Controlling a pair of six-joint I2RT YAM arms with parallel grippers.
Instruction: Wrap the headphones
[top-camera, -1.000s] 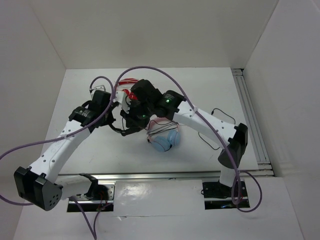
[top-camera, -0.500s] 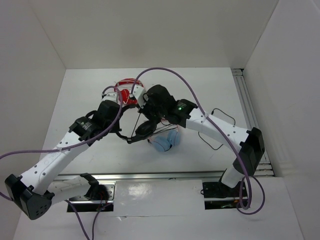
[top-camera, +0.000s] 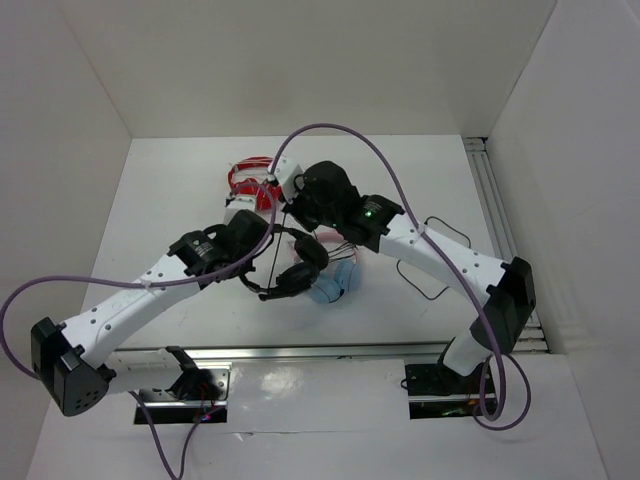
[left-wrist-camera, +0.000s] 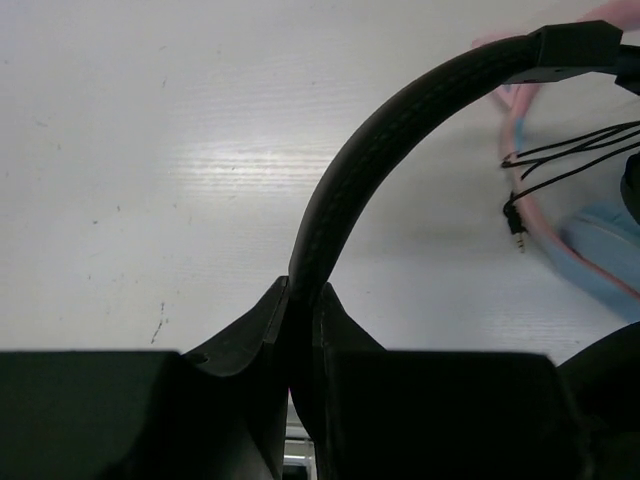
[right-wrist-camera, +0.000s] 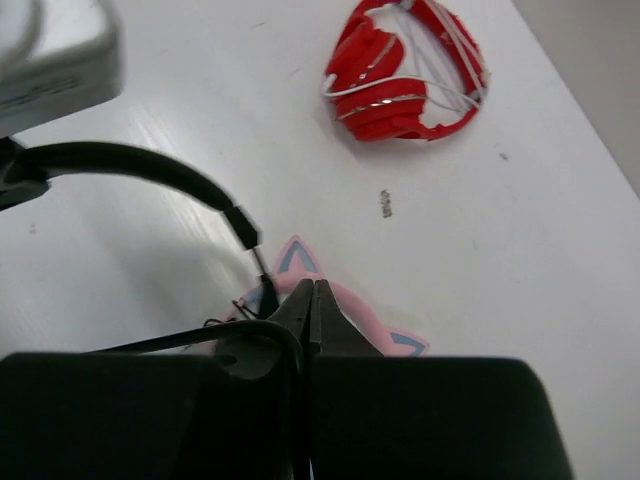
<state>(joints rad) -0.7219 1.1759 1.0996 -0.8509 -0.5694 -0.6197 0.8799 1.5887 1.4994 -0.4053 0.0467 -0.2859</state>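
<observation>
The left gripper (left-wrist-camera: 303, 305) is pinched tight on the headband (left-wrist-camera: 390, 140) of the headphones (top-camera: 296, 268), which sit mid-table between the two arms, just left of the cat-ear set (top-camera: 335, 285) and nearer than the red set (right-wrist-camera: 408, 70). From that grip the headband arcs up and to the right toward the earcups, so the long axis runs away from the left gripper toward the right arm. The right gripper (right-wrist-camera: 310, 300) has its jaws pressed together. The cable (right-wrist-camera: 170, 343) curls beside its left finger, but I cannot tell whether it is actually nipped. The right arm looks nearer the loose cable, so winding likely falls to it. Only the left wrist view shows the cat-ear set's plug (left-wrist-camera: 517, 225) lying on the table (left-wrist-camera: 150, 150). Only the top view shows both earcups.
</observation>
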